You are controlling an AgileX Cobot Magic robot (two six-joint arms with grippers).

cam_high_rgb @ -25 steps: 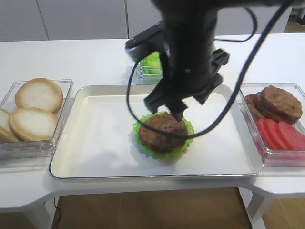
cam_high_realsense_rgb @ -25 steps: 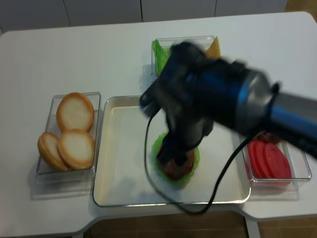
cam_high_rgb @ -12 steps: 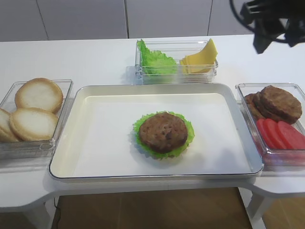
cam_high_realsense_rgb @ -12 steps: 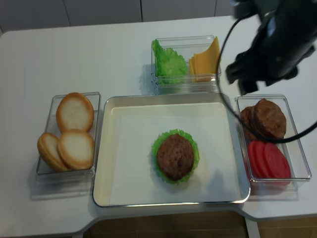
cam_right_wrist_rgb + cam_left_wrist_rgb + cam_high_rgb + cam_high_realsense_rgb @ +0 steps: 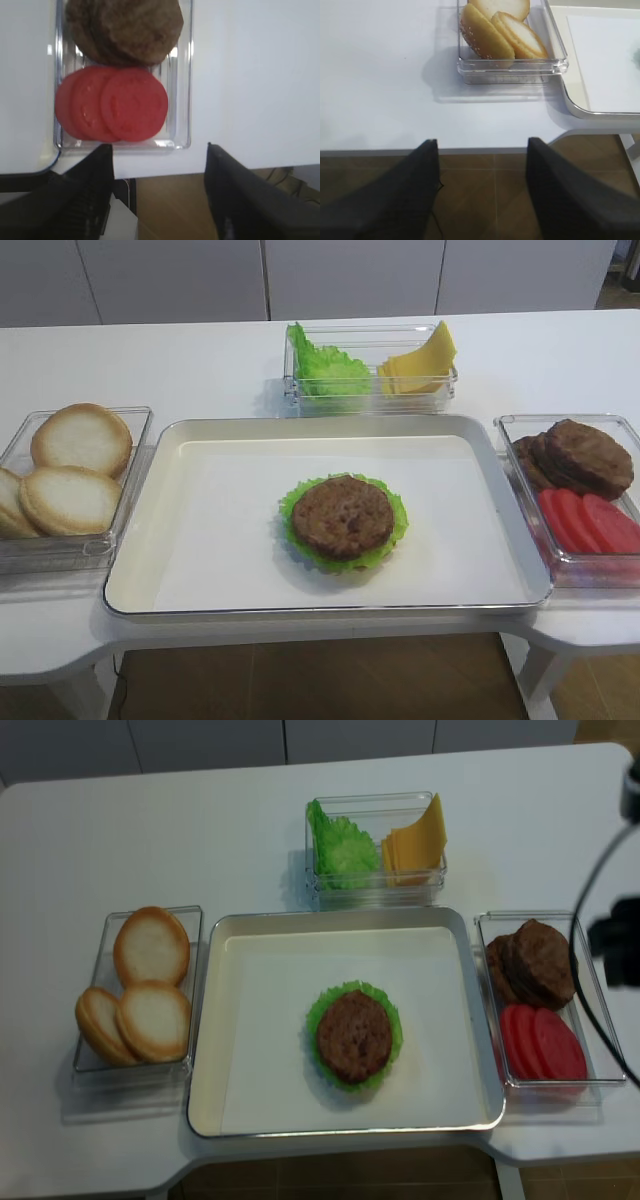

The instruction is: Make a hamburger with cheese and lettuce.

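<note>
Hamburger sits patty-topped on tray; both end effectors, left and right, gape empty.

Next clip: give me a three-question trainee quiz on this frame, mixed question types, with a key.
1. True or false: the cheese already lies on the hamburger.
2. What shares the right-hand container with the tomato slices? A) buns B) patties C) lettuce
3. Fill in: the hamburger's top layer is a ____.

Key:
1. False; the cheese sits in the far container beside the lettuce.
2. B, the patties.
3. Patty, over a green lettuce rim, on the tray.
</note>
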